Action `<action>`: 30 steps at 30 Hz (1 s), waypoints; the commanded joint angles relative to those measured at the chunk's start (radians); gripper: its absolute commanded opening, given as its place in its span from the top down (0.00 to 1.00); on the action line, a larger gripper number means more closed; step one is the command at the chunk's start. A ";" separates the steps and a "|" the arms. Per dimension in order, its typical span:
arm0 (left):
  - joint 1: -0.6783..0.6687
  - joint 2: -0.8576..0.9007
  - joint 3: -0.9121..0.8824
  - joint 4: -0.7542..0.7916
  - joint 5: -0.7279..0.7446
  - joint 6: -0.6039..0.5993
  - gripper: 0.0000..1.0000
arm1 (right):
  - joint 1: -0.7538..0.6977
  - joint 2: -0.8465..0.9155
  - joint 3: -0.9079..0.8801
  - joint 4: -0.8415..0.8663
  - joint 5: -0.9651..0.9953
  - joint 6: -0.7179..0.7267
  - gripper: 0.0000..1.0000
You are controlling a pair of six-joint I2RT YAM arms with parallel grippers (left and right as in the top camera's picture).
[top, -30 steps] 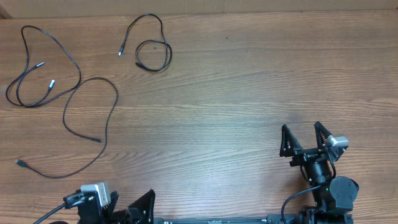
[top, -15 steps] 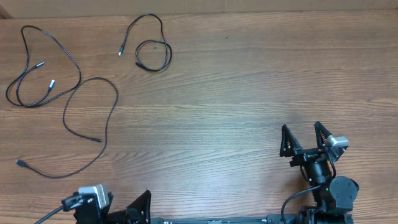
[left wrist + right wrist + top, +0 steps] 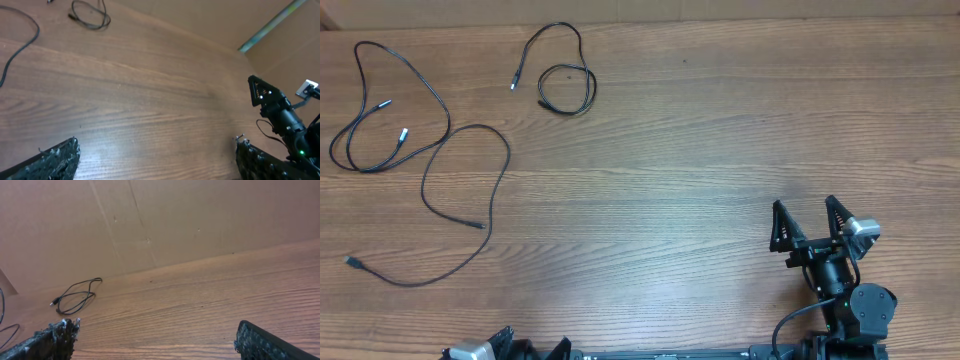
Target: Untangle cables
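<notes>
Three thin black cables lie on the wooden table in the overhead view. A small coiled cable [image 3: 565, 85] lies at the back. A looped cable with silver tips [image 3: 380, 110] lies at the far left. A long winding cable [image 3: 470, 200] lies beside it, close or touching near its upper bend. My left gripper [image 3: 157, 160] is open and empty over bare wood; in the overhead view [image 3: 535, 352] it barely shows at the near edge. My right gripper [image 3: 806, 215] is open and empty at the near right, far from the cables. The coiled cable also shows in the left wrist view [image 3: 90, 15] and the right wrist view [image 3: 75, 297].
A brown cardboard wall [image 3: 200, 220] stands along the table's far edge. The right arm's wrist and a thin cable on it show at the near right corner. The right gripper also shows in the left wrist view [image 3: 272, 100].
My left arm has drawn back toward the near edge and now nearly leaves the overhead view. The right arm and the cables have not moved.
</notes>
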 commanded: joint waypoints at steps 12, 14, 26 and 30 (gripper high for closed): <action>-0.080 -0.031 -0.221 0.309 -0.102 -0.019 0.01 | -0.002 -0.008 -0.011 0.006 -0.005 -0.021 0.00; -0.091 -0.031 -0.270 0.372 -0.135 -0.012 0.01 | -0.002 -0.008 -0.011 0.006 -0.005 -0.021 0.00; -0.098 -0.031 -0.650 0.733 -0.137 0.017 0.01 | -0.002 -0.008 -0.011 0.006 -0.005 -0.021 0.00; -0.098 -0.031 -0.748 0.831 -0.137 0.016 0.01 | -0.002 -0.008 -0.011 0.006 -0.005 -0.020 0.00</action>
